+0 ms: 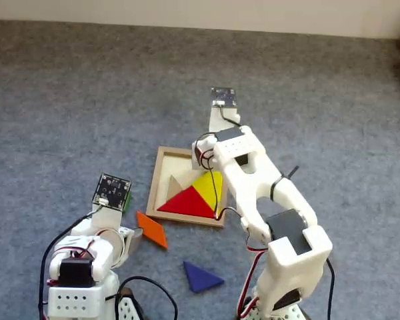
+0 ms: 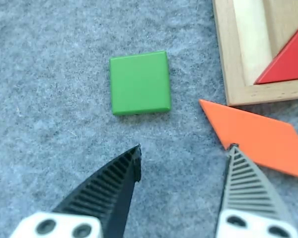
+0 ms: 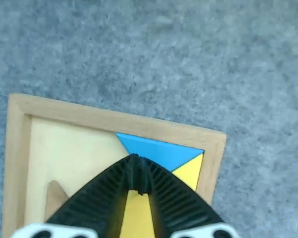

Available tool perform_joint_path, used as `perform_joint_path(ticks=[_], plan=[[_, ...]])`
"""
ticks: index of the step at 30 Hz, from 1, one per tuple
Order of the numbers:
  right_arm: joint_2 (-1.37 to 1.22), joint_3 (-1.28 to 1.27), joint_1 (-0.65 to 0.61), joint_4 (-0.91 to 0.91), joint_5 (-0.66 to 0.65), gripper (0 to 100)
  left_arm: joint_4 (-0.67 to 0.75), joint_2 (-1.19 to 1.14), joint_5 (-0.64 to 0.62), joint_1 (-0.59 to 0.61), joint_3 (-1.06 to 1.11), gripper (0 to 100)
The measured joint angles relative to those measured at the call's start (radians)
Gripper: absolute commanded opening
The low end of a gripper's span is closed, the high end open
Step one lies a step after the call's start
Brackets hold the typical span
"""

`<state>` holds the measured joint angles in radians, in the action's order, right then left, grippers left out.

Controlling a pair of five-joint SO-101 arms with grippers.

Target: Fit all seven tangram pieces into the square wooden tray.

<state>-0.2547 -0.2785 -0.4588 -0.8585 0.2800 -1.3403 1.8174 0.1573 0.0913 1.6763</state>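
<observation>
Left gripper [image 2: 184, 148] spread wide near green square [image 2: 139, 83] | right gripper [image 3: 137, 161] pinched closed over tray [image 3: 114, 119] | square looks light, flat, stiff; I'd pinch its two side edges.

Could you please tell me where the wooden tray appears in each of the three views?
High view: wooden tray at centre, holding the red triangle and yellow triangle.
Left wrist view: its corner, beyond the left gripper, beside the orange parallelogram.
Right wrist view: its rim, beyond the right gripper.
Shared landmark: the tray's pale bare floor.
</observation>
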Motion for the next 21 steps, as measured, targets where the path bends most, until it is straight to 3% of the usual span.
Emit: perform_joint_path(ticks=[10, 21], plan=[[0.003, 0.002, 0.034, -0.012, 0.0, 0.5, 0.0, 0.0, 0.0, 0.0, 0.0, 26], [0.201, -0.057, 0.068, -0.06, -0.002, 0.5, 0.0, 0.0, 0.0, 0.0, 0.0, 26]])
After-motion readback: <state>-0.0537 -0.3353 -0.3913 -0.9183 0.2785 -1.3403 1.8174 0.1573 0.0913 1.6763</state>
